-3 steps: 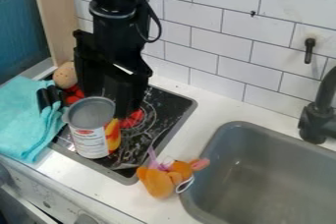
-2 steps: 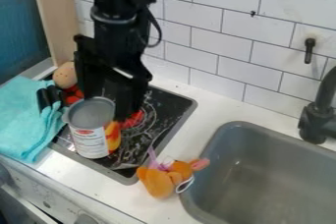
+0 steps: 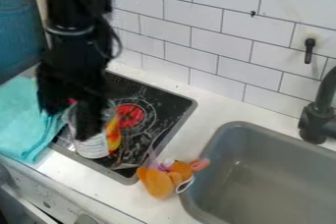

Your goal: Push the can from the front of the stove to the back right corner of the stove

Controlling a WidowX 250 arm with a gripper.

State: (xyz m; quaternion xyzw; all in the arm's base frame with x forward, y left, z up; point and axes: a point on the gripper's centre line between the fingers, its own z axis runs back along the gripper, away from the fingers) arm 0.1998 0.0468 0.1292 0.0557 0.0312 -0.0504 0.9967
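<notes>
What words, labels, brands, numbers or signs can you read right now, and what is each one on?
None can be read.
Can: white label with small print, blurred and partly hidden, not legible.
Stove's front panel: any markings are too small to make out.

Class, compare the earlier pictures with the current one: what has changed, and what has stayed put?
The black robot gripper has moved left and slightly lower in the view, now hiding the top of the white-labelled metal can. No grasp or release can be made out. The can, turquoise cloth towel and orange plush toy stayed put.
</notes>
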